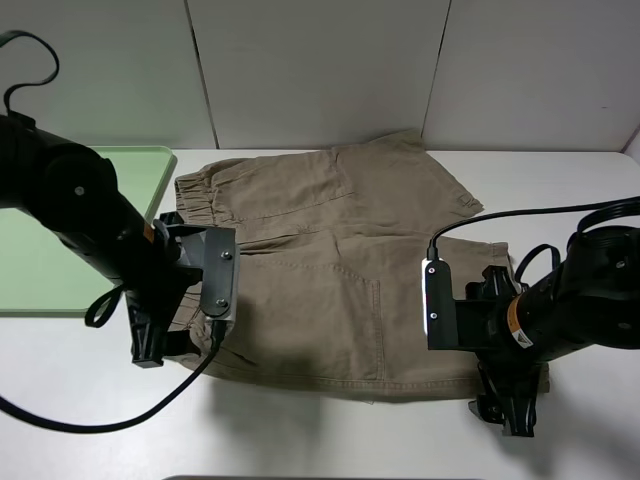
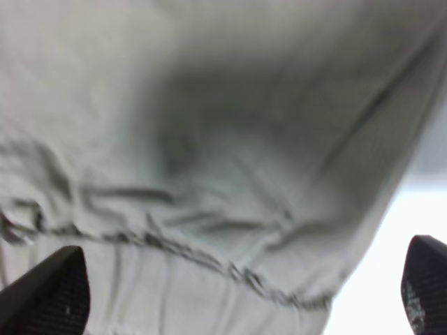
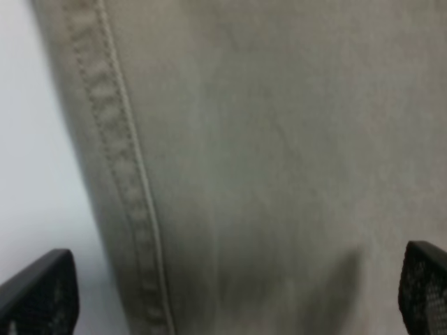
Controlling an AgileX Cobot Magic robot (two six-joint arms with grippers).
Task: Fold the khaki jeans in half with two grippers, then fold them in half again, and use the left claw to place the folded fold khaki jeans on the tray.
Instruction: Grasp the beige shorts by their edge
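We judge the first fold not yet begun; the khaki jeans (image 1: 330, 270) lie flat on the counter (image 1: 580, 180) just beside the tray (image 1: 60, 290); left end effector (image 1: 150, 348) and right end effector (image 1: 510, 410) hang spread wide over the near edge, seemingly clear of it; next, both must pinch it.
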